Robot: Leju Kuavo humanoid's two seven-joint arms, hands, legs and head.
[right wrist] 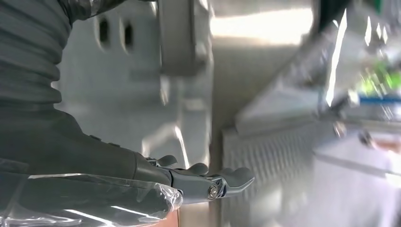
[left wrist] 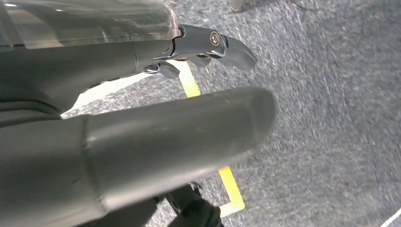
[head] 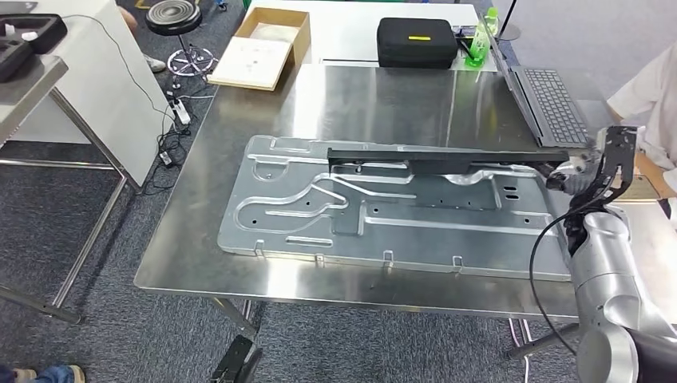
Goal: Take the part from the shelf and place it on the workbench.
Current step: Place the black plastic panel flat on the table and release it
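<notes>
On bench (head: 239, 271): part (head: 447, 162) rests on panel (head: 319, 215) | my right hand (head: 568, 177) beside its end, fingers (right wrist: 208, 182) spread, holding nothing | left hand (left wrist: 208, 45) hangs loose, holding nothing | placing looks done

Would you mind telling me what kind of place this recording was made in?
Probably a robotics lab or test workshop rather than a factory line. A steel workbench carries a stamped metal panel with a black part on it, a laptop and a black case sit behind, and cables trail over carpet.
</notes>
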